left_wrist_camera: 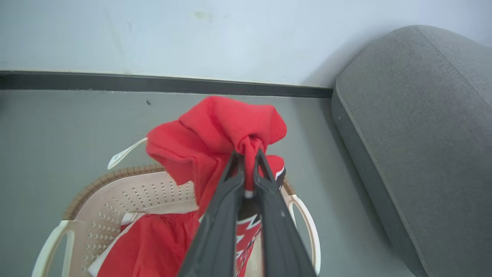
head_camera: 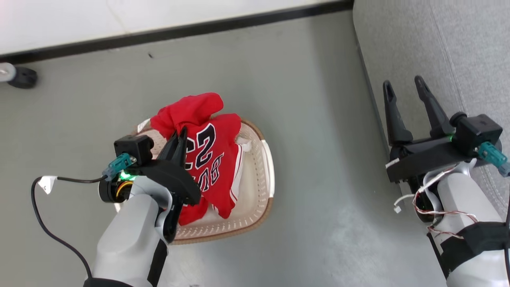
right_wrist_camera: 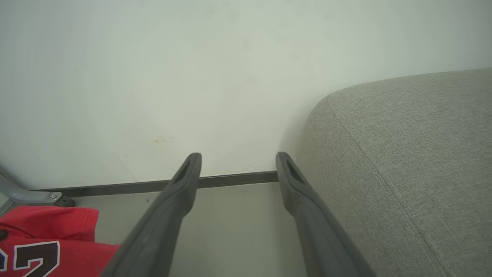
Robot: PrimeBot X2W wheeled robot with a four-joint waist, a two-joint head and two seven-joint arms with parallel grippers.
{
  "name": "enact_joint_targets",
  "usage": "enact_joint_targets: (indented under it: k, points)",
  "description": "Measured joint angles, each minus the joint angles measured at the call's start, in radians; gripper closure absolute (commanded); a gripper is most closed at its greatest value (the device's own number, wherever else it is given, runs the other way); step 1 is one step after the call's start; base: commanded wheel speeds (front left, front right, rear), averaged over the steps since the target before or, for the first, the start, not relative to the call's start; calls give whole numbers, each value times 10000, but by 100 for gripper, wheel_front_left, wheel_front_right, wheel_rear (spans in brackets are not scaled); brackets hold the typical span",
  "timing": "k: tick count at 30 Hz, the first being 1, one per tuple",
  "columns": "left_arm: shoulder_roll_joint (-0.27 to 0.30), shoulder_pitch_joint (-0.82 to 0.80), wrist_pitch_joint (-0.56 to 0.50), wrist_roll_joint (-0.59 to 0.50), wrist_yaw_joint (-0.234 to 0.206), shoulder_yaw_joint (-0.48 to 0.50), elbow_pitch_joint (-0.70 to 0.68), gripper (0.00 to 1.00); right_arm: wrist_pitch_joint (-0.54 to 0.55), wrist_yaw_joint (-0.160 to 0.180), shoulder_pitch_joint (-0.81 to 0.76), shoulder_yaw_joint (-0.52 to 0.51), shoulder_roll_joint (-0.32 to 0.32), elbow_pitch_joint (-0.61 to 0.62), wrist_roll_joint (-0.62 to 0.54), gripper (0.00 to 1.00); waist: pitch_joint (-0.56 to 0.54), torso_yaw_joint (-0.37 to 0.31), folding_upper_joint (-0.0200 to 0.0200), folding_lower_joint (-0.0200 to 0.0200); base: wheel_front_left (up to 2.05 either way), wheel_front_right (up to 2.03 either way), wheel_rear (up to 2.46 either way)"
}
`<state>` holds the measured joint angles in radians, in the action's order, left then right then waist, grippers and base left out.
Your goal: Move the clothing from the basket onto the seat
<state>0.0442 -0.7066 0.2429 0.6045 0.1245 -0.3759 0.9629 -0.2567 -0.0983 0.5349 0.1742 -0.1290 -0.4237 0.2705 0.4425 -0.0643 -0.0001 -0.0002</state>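
We see the red sports jersey [head_camera: 211, 159] with its black, white-edged "23" bunched at the top between the two long dark fingers of our left gripper [left_wrist_camera: 248, 156], which are clenched tight on a fold of the cloth. From that pinch the rest hangs down over the cream-white perforated plastic basket [head_camera: 266, 159] with the brown woven-look rim, and its lower end reaches inside (whether it rests on the bottom or only brushes it, we cannot tell). Beneath it in the basket lies a second red piece [left_wrist_camera: 153, 246] with white trim. The basket stands on the grey floor [head_camera: 318, 99], apart from the large light grey fabric seat [head_camera: 438, 48] on our right. Our right gripper [head_camera: 404, 85] hovers over the seat's edge, fingers spread wide, holding nothing.
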Motion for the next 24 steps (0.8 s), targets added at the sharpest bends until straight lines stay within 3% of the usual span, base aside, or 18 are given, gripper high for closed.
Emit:
enact_joint_targets:
  k: [8,24]
  points:
    - [23,291,13,127,0,-192,-974,100,0,-52,-208,90,13,-326,0,0,-948,491,0,0,0,0,0]
    - [571,801,69,33,0,-408,-4539,100,2,-134,-1024,343,180,-717,15,0,-2467,1169,1,0,0,0,0]
